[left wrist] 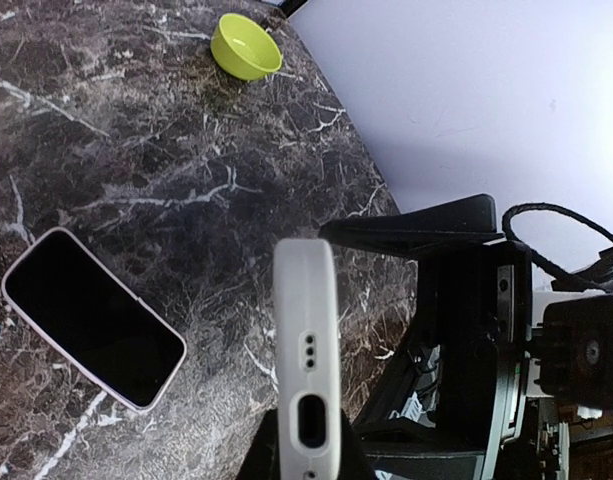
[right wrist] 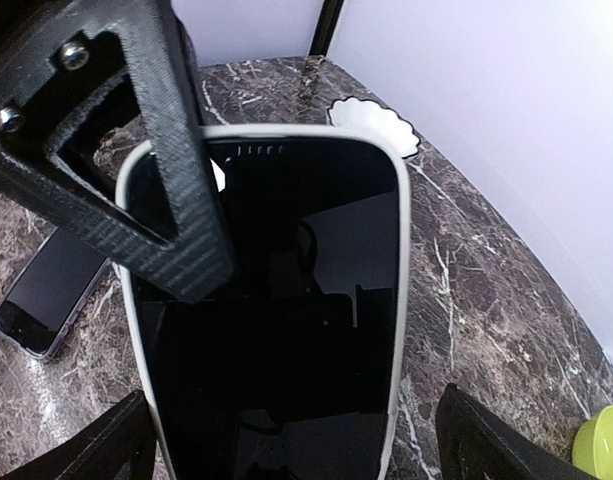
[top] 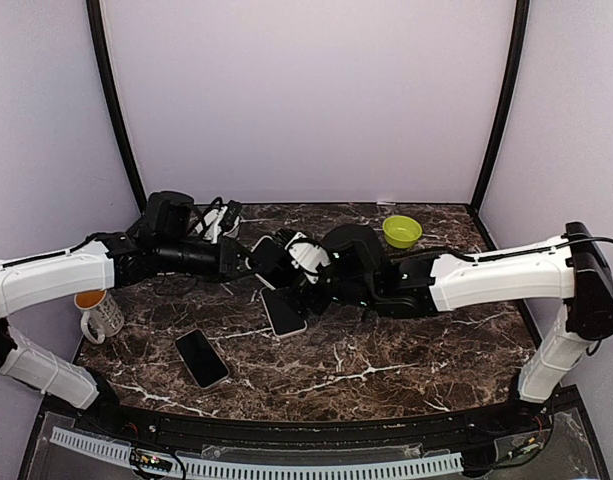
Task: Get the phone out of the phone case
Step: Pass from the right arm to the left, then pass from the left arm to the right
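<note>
Phone [right wrist: 286, 300], seated in its white phone case [left wrist: 306, 300], is held above the marble table [top: 386, 370] where the arms meet. The case is clamped at its port end by the left gripper [top: 258, 262]; the right gripper [right wrist: 291, 400] is spread wide, one finger to each side. Nearest the bases a black phone [top: 202, 358] is laid flat, a second cased phone [top: 284, 312] just beyond it. A mug [top: 101, 315] is seen at the left edge, a green bowl [top: 402, 231] farthest back.

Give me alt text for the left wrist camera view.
The left gripper is shut on a white-cased phone, seen edge-on with its charging port facing the camera. A second phone lies screen up on the marble table, and a green bowl sits farther back.
</note>
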Available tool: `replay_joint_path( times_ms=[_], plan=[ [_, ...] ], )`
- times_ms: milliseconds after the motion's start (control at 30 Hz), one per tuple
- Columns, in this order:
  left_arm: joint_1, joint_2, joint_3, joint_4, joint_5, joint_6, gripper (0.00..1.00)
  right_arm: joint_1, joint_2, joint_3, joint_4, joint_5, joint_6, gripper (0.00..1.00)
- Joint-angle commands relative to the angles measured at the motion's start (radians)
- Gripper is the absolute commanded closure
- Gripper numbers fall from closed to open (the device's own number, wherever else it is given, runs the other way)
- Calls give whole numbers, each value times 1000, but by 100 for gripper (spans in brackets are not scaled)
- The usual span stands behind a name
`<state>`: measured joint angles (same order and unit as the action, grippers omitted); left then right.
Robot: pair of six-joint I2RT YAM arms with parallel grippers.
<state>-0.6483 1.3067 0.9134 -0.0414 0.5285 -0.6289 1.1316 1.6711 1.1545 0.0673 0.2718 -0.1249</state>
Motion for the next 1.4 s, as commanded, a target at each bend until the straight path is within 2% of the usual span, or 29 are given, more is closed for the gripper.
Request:
replay_joint_path(
  times_ms=[0,133,267,333,500,633,833,1067,1367],
  plan=[
    [-4,-97,1,86,-44,32,100,-5,-119,-54,59,136,71,2],
    [-2,-126,8,101,-61,49,100,-34,-215,-103,55,158,188,1],
    [-2,-150,9,134,-76,55,100,-118,-321,-157,55,46,377,1],
    [-2,-159,10,157,-82,55,100,-148,-358,-184,63,38,457,1],
    [-2,-168,15,228,-105,26,100,-172,-408,-209,67,27,611,1],
    [-2,-167,22,299,-116,-28,100,-178,-421,-209,76,-54,684,2],
    [-2,-167,35,433,-107,-167,100,-213,-455,-289,302,-255,827,1],
    [-2,-147,56,503,-68,-226,100,-227,-443,-342,529,-472,902,1],
    [-2,-126,17,676,-5,-338,100,-238,-382,-347,697,-554,1007,1]
  ],
)
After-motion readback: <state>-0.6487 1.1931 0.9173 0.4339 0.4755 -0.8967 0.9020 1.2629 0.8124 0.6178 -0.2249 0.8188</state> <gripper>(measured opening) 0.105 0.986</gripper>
